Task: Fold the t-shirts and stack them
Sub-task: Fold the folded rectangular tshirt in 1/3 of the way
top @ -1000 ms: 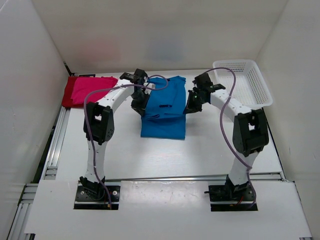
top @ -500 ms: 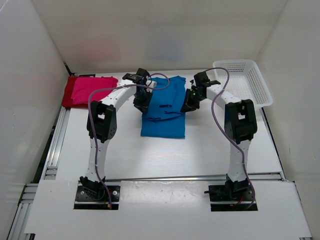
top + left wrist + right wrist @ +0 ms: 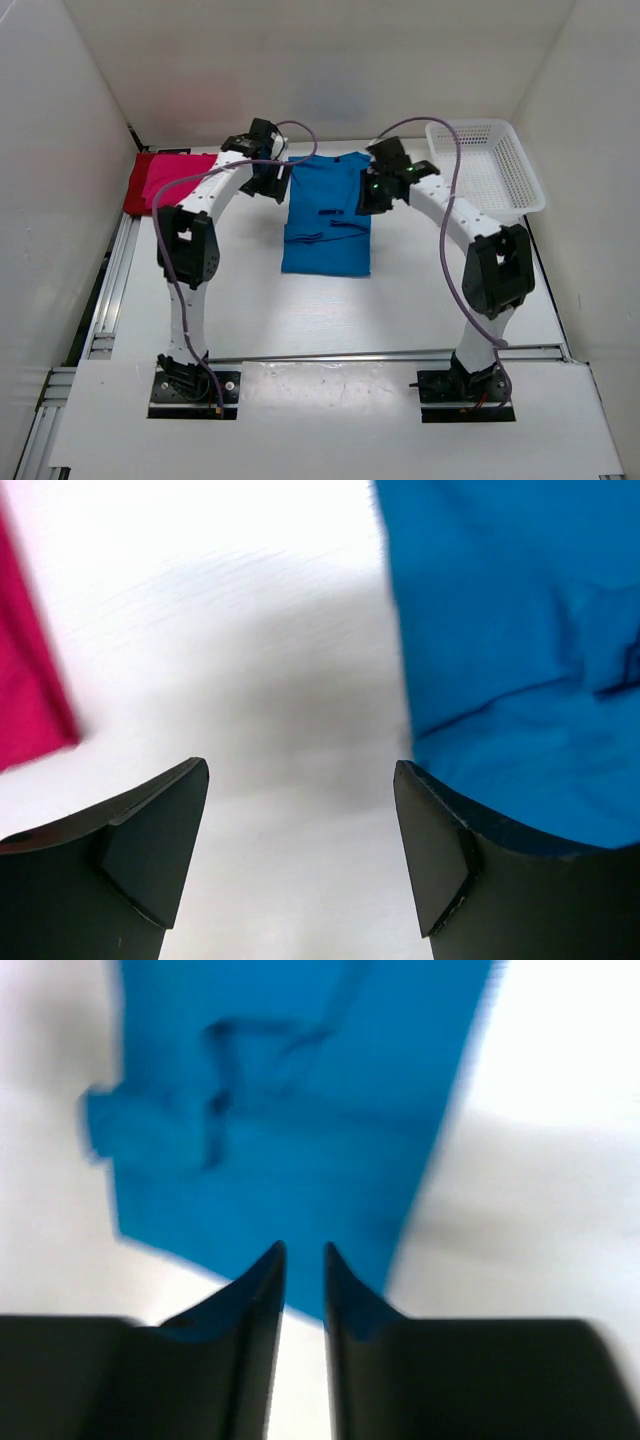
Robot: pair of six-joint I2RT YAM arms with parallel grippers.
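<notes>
The blue t-shirt (image 3: 327, 215) is soft, matt cloth, creased. The pink t-shirt (image 3: 175, 175) and dark red t-shirt (image 3: 137, 192) are matt cloth too. The basket (image 3: 522, 196) is white plastic mesh. The desk (image 3: 400, 300) is smooth, matt white. The left hand (image 3: 300, 790) has matt black fingers (image 3: 150, 850).

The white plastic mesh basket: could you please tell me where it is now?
Top view: the basket sits at the table's far right corner, right of the right arm and the bright blue fabric t-shirt.

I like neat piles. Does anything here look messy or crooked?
The bright blue fabric t-shirt in the middle looks rumpled: creased ridges cross it, and its far half sits askew. Nothing else stands out.
</notes>
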